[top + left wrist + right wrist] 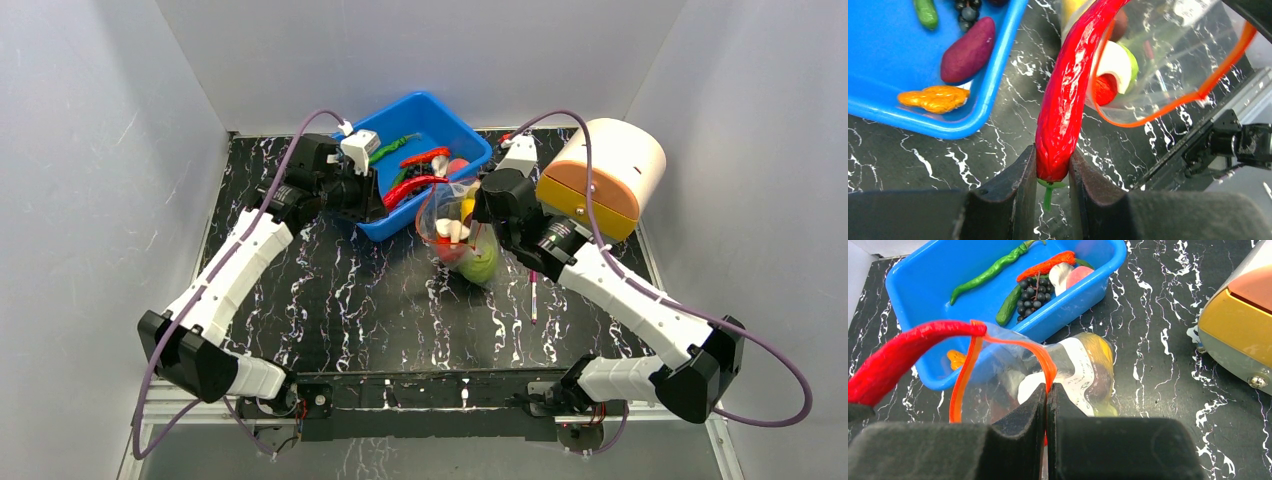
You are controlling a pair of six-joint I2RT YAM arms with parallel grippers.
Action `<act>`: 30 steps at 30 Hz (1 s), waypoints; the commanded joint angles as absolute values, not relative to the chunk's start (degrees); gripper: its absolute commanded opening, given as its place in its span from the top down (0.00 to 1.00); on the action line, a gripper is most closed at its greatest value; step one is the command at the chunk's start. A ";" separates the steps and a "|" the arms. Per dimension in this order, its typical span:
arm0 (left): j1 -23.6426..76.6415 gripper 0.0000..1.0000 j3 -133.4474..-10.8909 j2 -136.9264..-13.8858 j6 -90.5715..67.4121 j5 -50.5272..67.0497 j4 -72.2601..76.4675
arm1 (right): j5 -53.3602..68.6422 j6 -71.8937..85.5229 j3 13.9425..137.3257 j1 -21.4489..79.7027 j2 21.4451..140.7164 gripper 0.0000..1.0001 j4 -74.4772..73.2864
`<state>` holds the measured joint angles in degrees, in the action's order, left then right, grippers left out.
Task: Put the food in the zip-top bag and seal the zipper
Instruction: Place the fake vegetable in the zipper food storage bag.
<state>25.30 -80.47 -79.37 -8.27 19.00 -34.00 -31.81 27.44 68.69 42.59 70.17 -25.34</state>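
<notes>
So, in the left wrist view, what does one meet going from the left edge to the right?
Blue tub → red chili, pinched at its stem end by the left fingers → zip-top bag, its mouth open.

Nothing legible in any view.
Only faint small print on a white patch [1078, 371] of the zip-top bag [998, 385], too blurred to read.
</notes>
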 commanded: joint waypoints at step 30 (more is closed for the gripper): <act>36.22 0.89 -94.40 -89.14 -10.73 16.36 -46.24 | -22.05 29.22 73.08 42.33 73.13 1.00 -17.80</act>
